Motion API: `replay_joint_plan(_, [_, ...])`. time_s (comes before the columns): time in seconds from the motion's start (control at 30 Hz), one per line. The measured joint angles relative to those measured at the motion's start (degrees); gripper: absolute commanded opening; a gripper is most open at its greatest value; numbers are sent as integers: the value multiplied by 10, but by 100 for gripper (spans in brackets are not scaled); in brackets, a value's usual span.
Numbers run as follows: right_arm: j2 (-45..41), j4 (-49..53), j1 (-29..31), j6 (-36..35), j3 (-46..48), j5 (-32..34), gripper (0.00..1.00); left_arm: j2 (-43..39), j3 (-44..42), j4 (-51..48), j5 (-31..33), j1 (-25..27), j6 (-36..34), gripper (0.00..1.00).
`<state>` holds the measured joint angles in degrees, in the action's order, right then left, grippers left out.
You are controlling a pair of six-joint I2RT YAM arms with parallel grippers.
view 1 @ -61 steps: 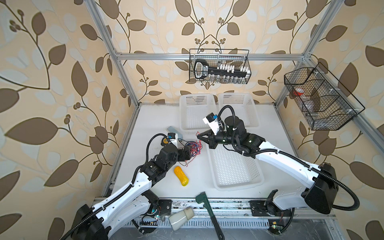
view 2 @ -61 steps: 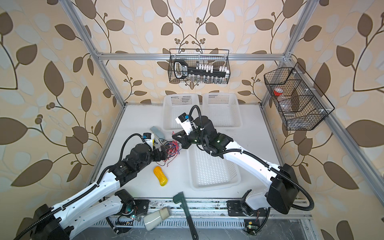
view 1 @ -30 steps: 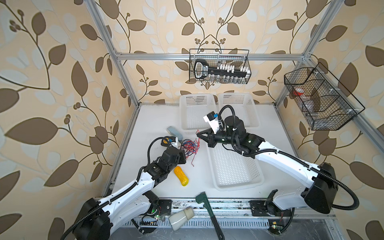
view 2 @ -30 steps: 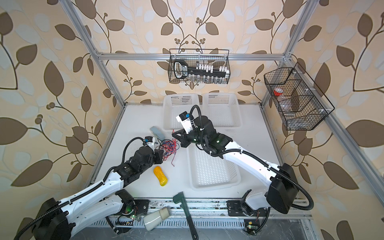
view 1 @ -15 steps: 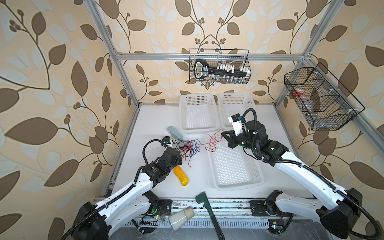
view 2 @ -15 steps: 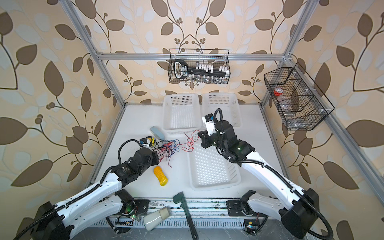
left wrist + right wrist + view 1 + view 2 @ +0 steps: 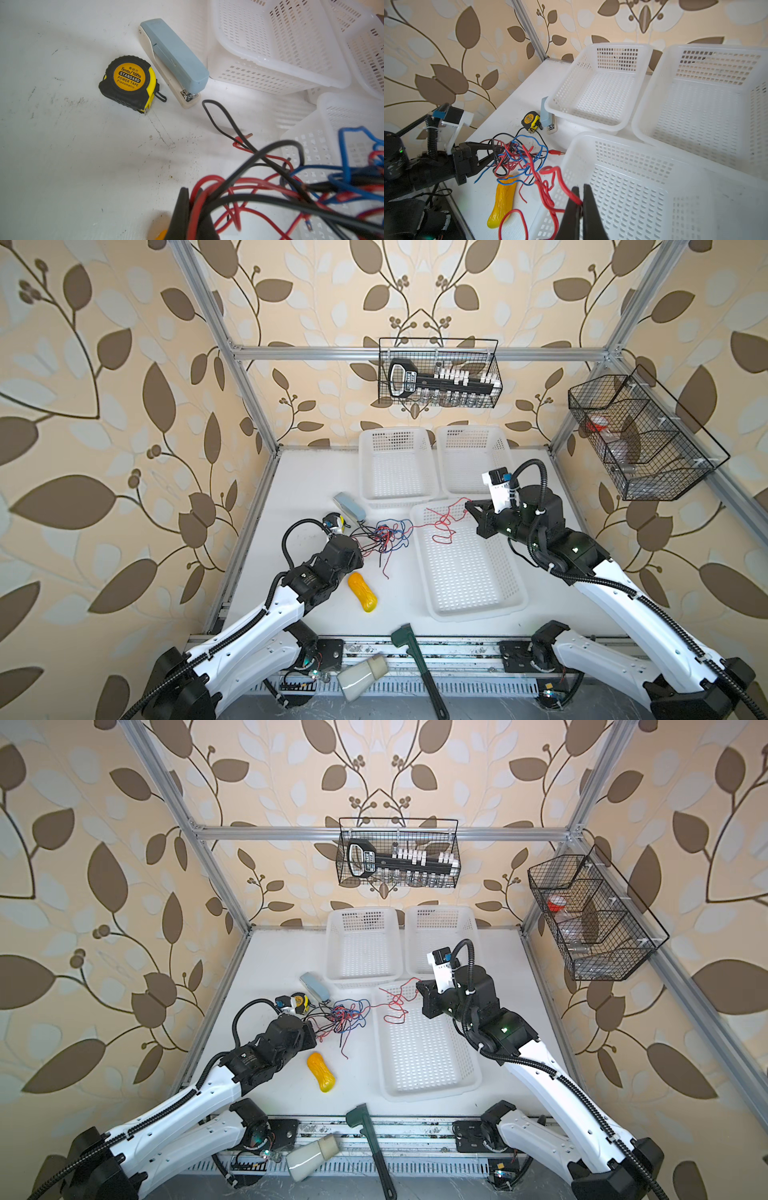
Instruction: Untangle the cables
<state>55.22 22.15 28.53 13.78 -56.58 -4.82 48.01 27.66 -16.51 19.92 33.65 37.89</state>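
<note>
Cables (image 7: 384, 533): red, blue and black strands, knotted into a loose tangle on the white table (image 7: 307, 489), just left of the near basket (image 7: 515, 605), with one red strand drawn out to the right.

Right gripper (image 7: 580, 193) closed, jaws pressed flat together, red cable (image 7: 548, 187) pinched at the very tips. In both top views, raised over the far left corner of the near basket (image 7: 469, 1081). From the tips, red cable drooping in loose loops inside that corner, then crossing the basket's left rim and running back into the tangle.

Left gripper (image 7: 499, 151) likewise closed, clamped on the cables at the left edge of the tangle; in the left wrist view, red and black strands caught at the fingertips (image 7: 182, 207), more looping away on all sides. Low over the table, pointing toward the basket.

Blue and red ends trailing out of the tangle toward the front of the table. Yellow object (image 7: 362, 592) flat on the table just beside the left gripper, nearer the front edge. Tape measure (image 7: 128, 83) and blue stapler (image 7: 176, 60) side by side on the far side of the tangle, apart from it. Stapler just beside the left one of two rear baskets (image 7: 397, 470), set next to each other against the back wall.
</note>
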Motion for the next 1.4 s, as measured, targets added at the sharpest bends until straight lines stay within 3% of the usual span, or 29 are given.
replay_joint_plan(0.33, [-6, 15, -7, -3, 0, 33, 0, -7, 0, -9, -2, -27, 3, 0])
replay_joint_plan(0.5, [-4, 7, -4, -3, 0, 9, 0, -19, -6, 3, -16, -34, -1, 0])
replay_joint_plan(0.7, [27, -43, 96, -23, 0, 4, 0, -48, -27, 16, -36, -41, -23, 2])
replay_joint_plan(0.9, [95, -74, 160, -38, 0, 8, 0, -69, -28, 14, -44, -45, -45, 60])
replay_joint_plan(0.97, [111, -78, 165, -39, 0, 8, 0, -75, -28, 14, -46, -45, -49, 84])
replay_joint_plan(1.03, [119, -83, 166, -41, 0, 8, 0, -78, -28, 17, -49, -45, -52, 99])
replay_joint_plan(1.4, [160, -110, 171, -46, -53, -23, 0, -77, -29, 67, -98, -45, -80, 99])
